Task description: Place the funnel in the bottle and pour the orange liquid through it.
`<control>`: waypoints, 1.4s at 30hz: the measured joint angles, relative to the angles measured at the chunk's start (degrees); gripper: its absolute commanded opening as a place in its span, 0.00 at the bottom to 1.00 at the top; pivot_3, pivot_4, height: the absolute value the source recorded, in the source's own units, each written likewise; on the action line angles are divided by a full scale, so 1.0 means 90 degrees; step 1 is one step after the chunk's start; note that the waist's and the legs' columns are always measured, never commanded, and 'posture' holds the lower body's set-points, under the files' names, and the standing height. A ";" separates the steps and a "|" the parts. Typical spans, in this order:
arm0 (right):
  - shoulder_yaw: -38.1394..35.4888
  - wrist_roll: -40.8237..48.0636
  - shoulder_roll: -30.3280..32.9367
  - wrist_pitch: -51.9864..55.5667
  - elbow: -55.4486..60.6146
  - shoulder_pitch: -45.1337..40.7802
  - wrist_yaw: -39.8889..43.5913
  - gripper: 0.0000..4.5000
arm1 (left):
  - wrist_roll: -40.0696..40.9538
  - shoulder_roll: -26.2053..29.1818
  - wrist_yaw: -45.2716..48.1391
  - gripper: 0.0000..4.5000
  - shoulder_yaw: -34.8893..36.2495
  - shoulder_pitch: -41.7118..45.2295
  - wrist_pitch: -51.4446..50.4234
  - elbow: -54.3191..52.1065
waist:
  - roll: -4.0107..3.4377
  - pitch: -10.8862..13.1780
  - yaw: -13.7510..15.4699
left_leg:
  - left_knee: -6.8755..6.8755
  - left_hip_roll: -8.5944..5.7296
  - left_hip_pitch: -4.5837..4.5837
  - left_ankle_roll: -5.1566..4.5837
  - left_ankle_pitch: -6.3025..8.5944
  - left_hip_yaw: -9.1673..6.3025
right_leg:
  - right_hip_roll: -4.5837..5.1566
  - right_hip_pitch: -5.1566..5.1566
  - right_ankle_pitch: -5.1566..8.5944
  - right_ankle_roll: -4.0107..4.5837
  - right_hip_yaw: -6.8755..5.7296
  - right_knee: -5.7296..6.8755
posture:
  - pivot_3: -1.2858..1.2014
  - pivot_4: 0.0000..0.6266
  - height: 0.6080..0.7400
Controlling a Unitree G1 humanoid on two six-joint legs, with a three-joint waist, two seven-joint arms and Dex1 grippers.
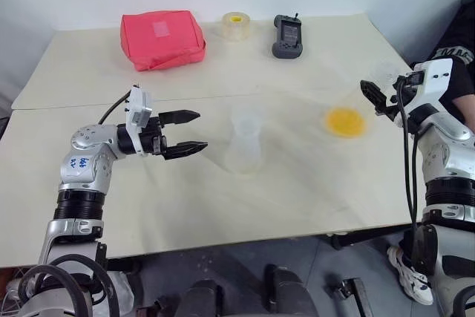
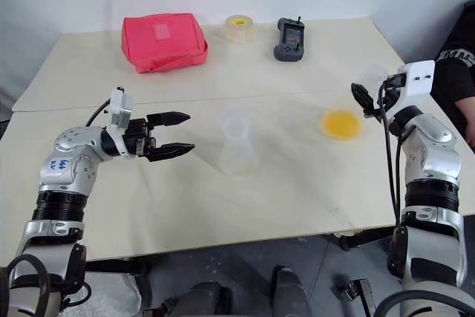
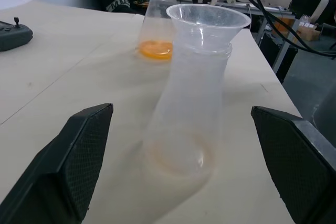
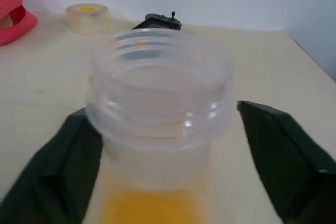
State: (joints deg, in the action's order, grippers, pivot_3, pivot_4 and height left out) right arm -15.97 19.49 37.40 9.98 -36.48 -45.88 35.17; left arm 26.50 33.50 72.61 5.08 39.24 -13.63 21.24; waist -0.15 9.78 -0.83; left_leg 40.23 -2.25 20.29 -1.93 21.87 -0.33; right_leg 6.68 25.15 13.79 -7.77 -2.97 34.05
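The small clear bottle point(image 1: 247, 150) stands upright at the middle of the table. The funnel point(image 3: 207, 20) sits in its neck, cone mouth up. My left gripper point(image 1: 202, 131) is open, level with the bottle and just to its left, the bottle in front of its gap. To the right stands a larger clear flask point(image 1: 349, 109) with the orange liquid point(image 1: 345, 122) pooled in its base. My right gripper point(image 4: 163, 116) is closing on that flask's threaded neck point(image 4: 157, 93), one finger on each side.
A red pouch point(image 1: 162, 38), a tape roll point(image 1: 236, 26) and a black handheld device point(image 1: 287, 36) lie along the far side of the table point(image 1: 297, 198). A person in dark clothes point(image 1: 462, 46) is at the right edge, close behind my right arm.
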 measured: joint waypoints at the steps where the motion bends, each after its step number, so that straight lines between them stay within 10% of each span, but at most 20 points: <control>1: 0.0000 -0.0008 -0.0006 0.0000 0.0000 0.0000 0.0026 0.58 | -0.0003 -0.0021 -0.0009 1.00 0.0000 0.0014 0.0015 0.0010 | 0.0000 0.0000 0.0001 | 0.0000 0.0000 0.0001 0.0000 0.0000 0.0000 | 0.0000 0.0000 0.0000 0.0000 0.0000 0.0000 | 0.52 0.24 1.00; 12: 0.0143 -0.0063 -0.0113 0.0639 0.1964 0.0418 -0.0201 0.54 | -0.0185 -0.0216 0.0157 1.00 -0.0157 0.0224 0.0399 0.0430 | -0.0003 0.0002 -0.0063 | 0.0000 0.0000 0.0014 0.0005 0.0001 0.0001 | 0.0002 0.0028 -0.0001 -0.0001 -0.0002 0.0018 | 0.52 0.24 1.00; 26: 0.2498 -0.1753 0.0157 0.2543 0.6592 0.0595 -0.0929 0.54 | -0.0137 -0.0375 0.0503 1.00 0.0073 0.0444 0.1166 0.1125 | -0.0003 0.0002 -0.0067 | 0.0006 -0.0002 0.0019 0.0007 0.0002 0.0007 | -0.0001 0.0041 -0.0001 -0.0001 0.0000 0.0030 | 0.52 0.24 1.00; 42: 0.4173 -0.4093 0.0502 0.1127 0.6114 -0.0008 -0.0506 0.54 | -0.0106 -0.0390 0.0710 1.00 0.0151 0.0309 0.1161 0.1118 | -0.0003 0.0002 -0.0079 | 0.0004 -0.0007 0.0023 0.0004 0.0004 0.0009 | -0.0003 0.0042 -0.0001 -0.0001 -0.0007 0.0026 | 0.52 0.24 1.00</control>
State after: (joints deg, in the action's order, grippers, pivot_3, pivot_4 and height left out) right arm 21.58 -17.34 41.92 20.13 18.54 -45.96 30.62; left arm 25.55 29.99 79.00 6.43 42.01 -3.18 31.30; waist -0.17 9.80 -1.54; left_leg 40.26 -2.31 20.49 -1.90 21.90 -0.25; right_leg 6.65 25.53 13.79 -7.78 -3.03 34.28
